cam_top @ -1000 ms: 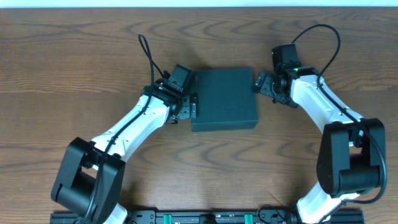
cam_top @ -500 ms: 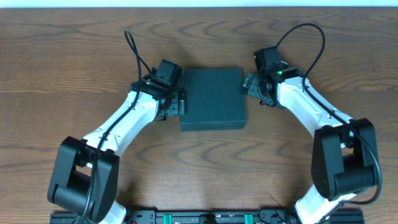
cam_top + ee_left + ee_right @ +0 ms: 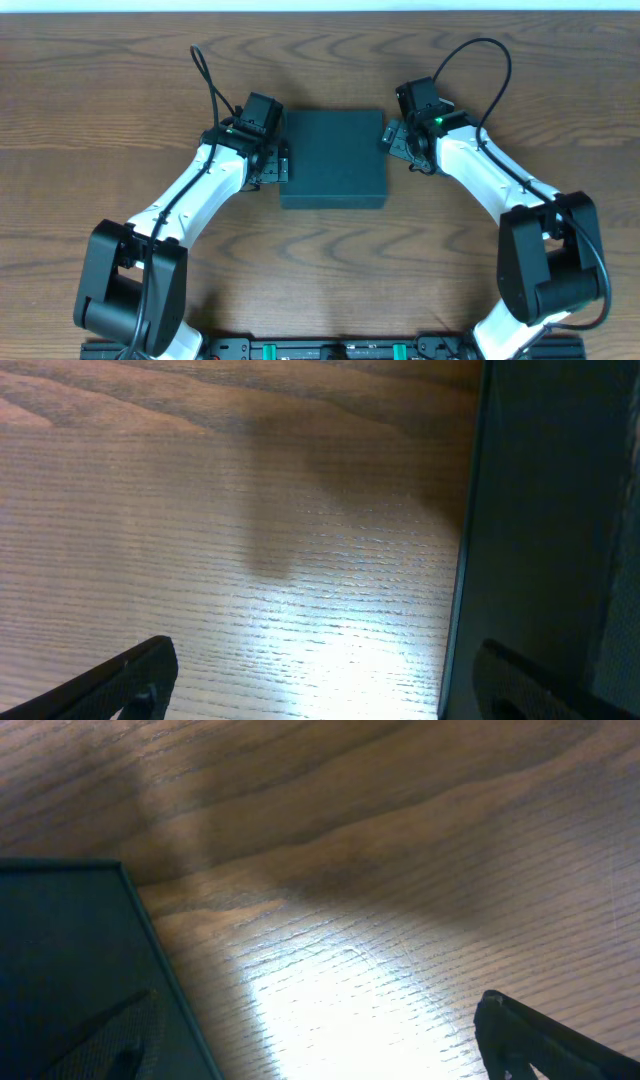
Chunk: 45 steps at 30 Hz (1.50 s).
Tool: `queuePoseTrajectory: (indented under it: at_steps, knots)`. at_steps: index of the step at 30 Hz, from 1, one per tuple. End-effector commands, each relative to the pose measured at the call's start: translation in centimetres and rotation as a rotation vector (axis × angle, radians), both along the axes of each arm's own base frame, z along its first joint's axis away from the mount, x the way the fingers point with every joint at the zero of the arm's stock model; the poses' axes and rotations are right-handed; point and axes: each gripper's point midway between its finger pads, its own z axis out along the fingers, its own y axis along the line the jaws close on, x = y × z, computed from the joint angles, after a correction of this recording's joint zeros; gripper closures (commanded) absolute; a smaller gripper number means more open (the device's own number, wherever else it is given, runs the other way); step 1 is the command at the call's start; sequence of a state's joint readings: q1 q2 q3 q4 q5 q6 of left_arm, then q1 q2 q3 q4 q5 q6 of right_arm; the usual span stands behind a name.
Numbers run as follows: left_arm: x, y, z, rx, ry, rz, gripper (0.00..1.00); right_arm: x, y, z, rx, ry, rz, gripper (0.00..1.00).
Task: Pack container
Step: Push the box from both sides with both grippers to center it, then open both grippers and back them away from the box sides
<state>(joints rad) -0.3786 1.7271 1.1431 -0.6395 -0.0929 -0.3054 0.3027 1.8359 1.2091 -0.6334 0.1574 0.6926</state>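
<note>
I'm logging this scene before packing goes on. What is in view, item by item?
box: one, dark teal-black, lid down, middle of the table
table: one, brown wood grain, under everything
left arm: one, white and black, reaching to the box's left side
right arm: one, white and black, reaching to the box's right side
left tool: one, black, open, at the box's left edge
right tool: one, black, open, at the box's right edge near its far corner
</note>
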Motion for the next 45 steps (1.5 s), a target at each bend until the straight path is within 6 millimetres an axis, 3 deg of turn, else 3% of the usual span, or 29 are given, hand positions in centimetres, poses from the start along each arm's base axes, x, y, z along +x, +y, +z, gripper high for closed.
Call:
queuePoseTrajectory:
  at_steps: [1,13,17,19,24,29,31,33,38,42,45]
  knots:
    - [-0.4,-2.5,-0.3,-0.082,0.022,-0.046,0.05,-3.6,7.8,-1.2,0.202,0.116,0.192,0.01]
    - [-0.3,-2.4,-0.3,-0.078,0.019,-0.045,0.05,-3.4,7.9,-1.1,0.206,0.108,0.190,0.01]
    - [-0.2,-1.9,0.6,-0.050,-0.009,-0.055,0.05,-2.6,7.9,0.1,0.208,0.068,0.188,0.01]
    - [-0.2,-1.6,1.6,-0.041,-0.033,-0.050,0.05,-2.1,8.0,1.4,0.218,0.036,0.191,0.01]
    - [-0.2,-1.3,6.1,-0.063,-0.144,-0.078,0.05,-1.9,6.8,6.4,0.197,-0.081,0.175,0.01]
    - [-0.4,-0.9,9.9,-0.064,-0.251,-0.114,0.05,-3.1,5.4,10.6,0.171,-0.159,0.167,0.01]
    - [-1.0,-0.3,9.8,-0.044,-0.230,-0.107,0.05,-4.0,4.4,10.9,0.137,-0.140,0.154,0.01]
    - [-1.4,1.4,9.0,0.006,-0.192,-0.058,0.05,-5.2,2.5,10.3,0.048,-0.092,0.122,0.01]
    - [0.7,5.2,6.8,-0.023,-0.149,0.066,0.05,-6.1,-0.1,9.7,-0.048,-0.045,0.078,0.01]
    - [2.1,4.6,2.8,-0.146,-0.057,0.051,0.05,-5.8,-1.2,8.9,-0.078,-0.034,0.102,0.01]
    - [3.3,4.1,1.1,-0.148,-0.059,0.041,0.05,-5.7,-2.0,7.4,-0.102,0.003,0.119,0.01]
